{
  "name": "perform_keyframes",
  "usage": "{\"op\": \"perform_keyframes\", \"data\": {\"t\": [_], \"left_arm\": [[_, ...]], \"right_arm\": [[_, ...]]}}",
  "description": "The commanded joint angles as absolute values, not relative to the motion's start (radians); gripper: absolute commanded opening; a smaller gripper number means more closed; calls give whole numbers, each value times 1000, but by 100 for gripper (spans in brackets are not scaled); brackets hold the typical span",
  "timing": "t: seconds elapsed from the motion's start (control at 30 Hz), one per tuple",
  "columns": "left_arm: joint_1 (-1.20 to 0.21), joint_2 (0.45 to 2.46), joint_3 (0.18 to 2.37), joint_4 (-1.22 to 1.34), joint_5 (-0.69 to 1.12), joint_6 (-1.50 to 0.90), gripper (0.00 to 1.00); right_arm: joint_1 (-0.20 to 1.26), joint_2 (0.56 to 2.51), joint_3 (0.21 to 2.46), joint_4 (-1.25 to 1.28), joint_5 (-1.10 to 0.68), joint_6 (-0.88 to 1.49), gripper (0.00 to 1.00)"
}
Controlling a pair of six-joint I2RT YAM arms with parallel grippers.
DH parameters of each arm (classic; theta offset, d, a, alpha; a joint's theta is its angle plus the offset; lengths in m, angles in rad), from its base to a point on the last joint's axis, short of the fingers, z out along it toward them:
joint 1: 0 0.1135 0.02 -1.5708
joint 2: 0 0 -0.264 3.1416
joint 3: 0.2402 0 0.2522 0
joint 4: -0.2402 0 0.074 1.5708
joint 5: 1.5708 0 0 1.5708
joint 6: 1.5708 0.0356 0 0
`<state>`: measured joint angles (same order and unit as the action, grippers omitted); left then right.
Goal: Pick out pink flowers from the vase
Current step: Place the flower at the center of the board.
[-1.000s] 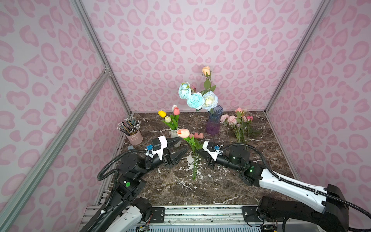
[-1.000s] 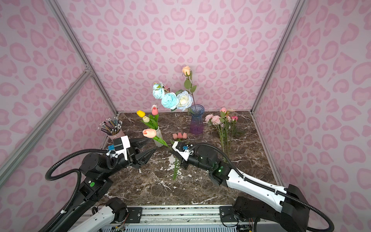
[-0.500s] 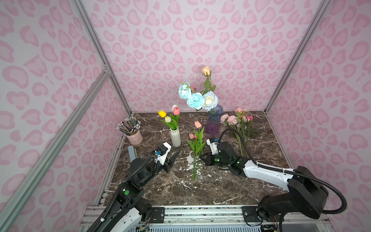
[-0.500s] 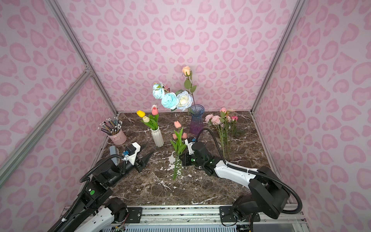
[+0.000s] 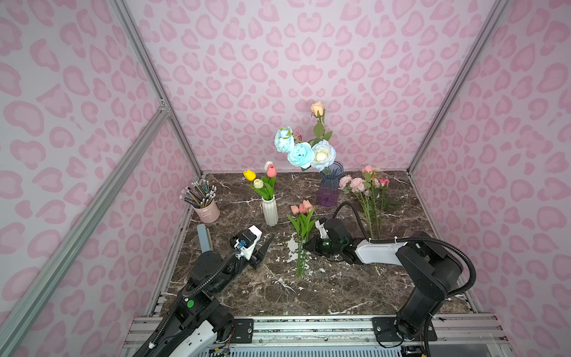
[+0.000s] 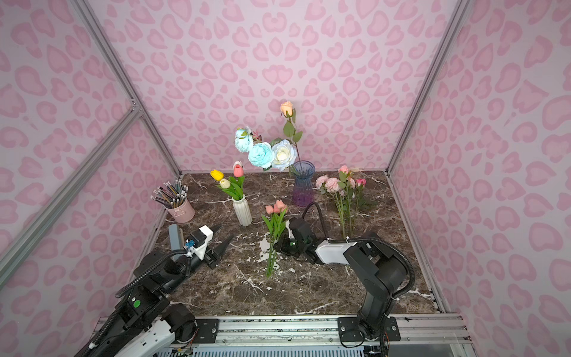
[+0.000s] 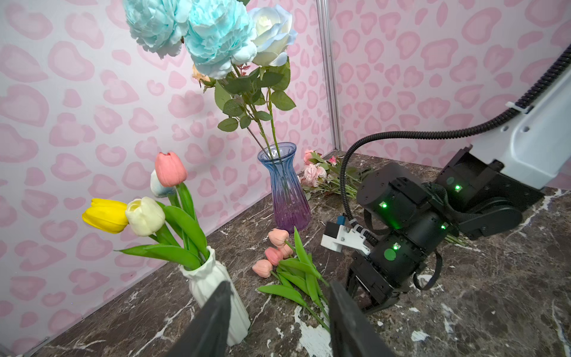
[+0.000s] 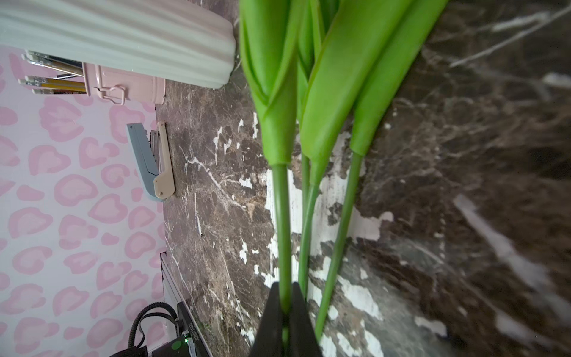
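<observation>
Four salmon-pink tulips (image 5: 301, 207) (image 6: 276, 207) (image 7: 275, 252) lie together mid-table, stems pointing toward the front. My right gripper (image 5: 305, 246) (image 8: 285, 287) is down at table level and shut on one green tulip stem (image 8: 281, 216). The other three stems lie beside it. My left gripper (image 6: 223, 235) (image 7: 279, 286) hovers open and holds nothing, just left of these tulips and in front of the white vase (image 5: 270, 213). That vase holds a pink tulip (image 5: 271, 170) with a yellow and a white one. More pink flowers (image 5: 358, 184) lie at the back right.
A blue-purple glass vase (image 5: 329, 185) at the back holds blue and white blooms and a tall peach rose. A pink pencil cup (image 5: 206, 210) and a grey stapler (image 5: 204, 237) stand along the left wall. Patterned walls close in three sides.
My right arm has come down, bringing its pink tulip from the air to the table beside the other three. My left arm has dropped lower and pulled back a little, jaws still open.
</observation>
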<state>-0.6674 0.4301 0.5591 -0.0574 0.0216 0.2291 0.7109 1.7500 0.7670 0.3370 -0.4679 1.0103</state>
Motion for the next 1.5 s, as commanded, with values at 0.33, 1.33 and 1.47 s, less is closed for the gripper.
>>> {"op": "perform_keyframes", "data": {"t": [0.33, 1.33, 1.47], "left_arm": [[-676, 423, 554, -31, 9, 240, 53], [-674, 574, 615, -36, -149, 198, 56], [-658, 688, 660, -1, -158, 194, 58]], "right_arm": [[690, 1833, 827, 305, -486, 968, 9], [734, 1459, 695, 217, -229, 712, 40], [799, 1443, 635, 387, -205, 628, 38]]}}
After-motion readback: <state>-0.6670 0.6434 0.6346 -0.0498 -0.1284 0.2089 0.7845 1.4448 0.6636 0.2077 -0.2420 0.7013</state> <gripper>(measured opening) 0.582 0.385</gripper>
